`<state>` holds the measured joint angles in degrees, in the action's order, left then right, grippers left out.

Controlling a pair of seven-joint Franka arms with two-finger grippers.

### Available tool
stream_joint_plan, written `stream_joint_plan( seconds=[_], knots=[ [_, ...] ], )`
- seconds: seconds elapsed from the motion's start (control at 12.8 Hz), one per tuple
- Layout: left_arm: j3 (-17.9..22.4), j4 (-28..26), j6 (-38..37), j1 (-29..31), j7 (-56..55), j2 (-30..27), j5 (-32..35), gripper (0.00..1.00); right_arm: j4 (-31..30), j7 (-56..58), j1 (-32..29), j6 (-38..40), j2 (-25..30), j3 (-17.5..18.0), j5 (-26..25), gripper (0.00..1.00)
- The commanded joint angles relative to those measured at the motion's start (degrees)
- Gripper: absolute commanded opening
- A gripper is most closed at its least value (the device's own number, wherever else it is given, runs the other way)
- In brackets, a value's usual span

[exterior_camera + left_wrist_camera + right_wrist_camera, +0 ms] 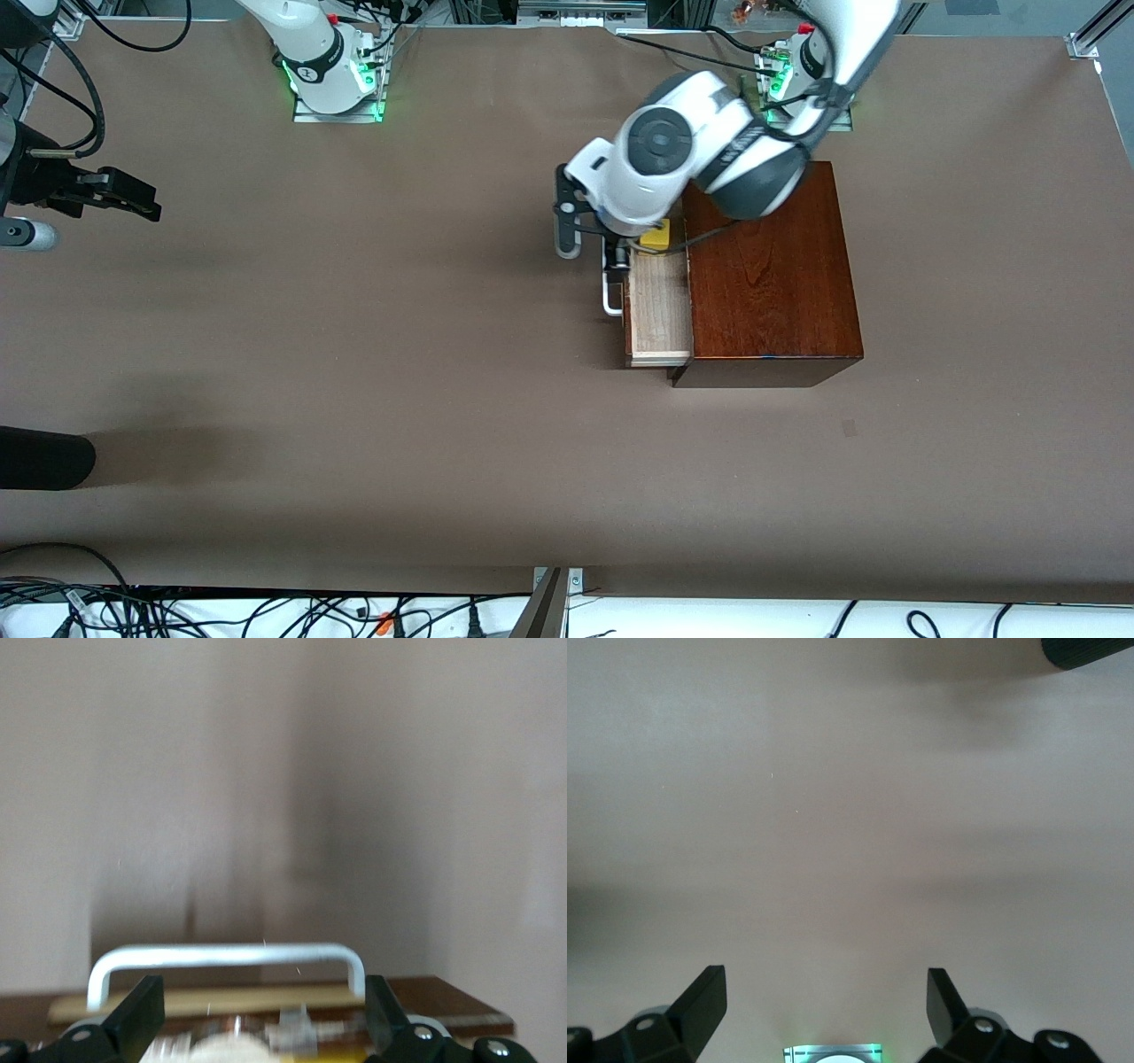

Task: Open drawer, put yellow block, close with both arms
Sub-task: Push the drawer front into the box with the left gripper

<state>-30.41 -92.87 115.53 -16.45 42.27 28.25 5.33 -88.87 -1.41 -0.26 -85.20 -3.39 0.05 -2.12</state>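
Brown matting covers the table (354,372), where a glossy dark wooden box (771,275) sits at centre right of the front view. Its drawer (660,315) stands pulled out toward the frame's centre, pale wood lining exposed, white bar handle (609,297) at its outer edge. The left arm (700,151) reaches down from the upper right, its left gripper (620,257) hanging over the drawer's upper end, fingers (137,1014) spread wide apart and holding nothing in the left wrist view, the handle (221,958) lying across beyond their tips. The yellow block (656,236) lies in the drawer at its upper end, partly hidden under the wrist. At the frame's left edge, the right gripper (133,199) waits above bare matting, its fingers (704,1001) likewise spread and empty.
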Motion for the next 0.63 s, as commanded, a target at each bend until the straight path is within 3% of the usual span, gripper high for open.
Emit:
stream_joint_plan(
  seconds=[0.0, 0.55],
  knots=[
    [-0.09, 0.23, 2.59, -0.60, 1.76, 1.54, 3.97, 1.00, -1.56, -0.52, -1.06, -0.75, 1.54, 0.66, -0.51, 1.00],
    [0.00, -1.08, 4.97, -0.87, 1.76, 6.47, 11.88, 1.00, -1.04, -0.61, -1.06, -1.54, 0.58, 0.57, 0.36, 1.00]
  ],
)
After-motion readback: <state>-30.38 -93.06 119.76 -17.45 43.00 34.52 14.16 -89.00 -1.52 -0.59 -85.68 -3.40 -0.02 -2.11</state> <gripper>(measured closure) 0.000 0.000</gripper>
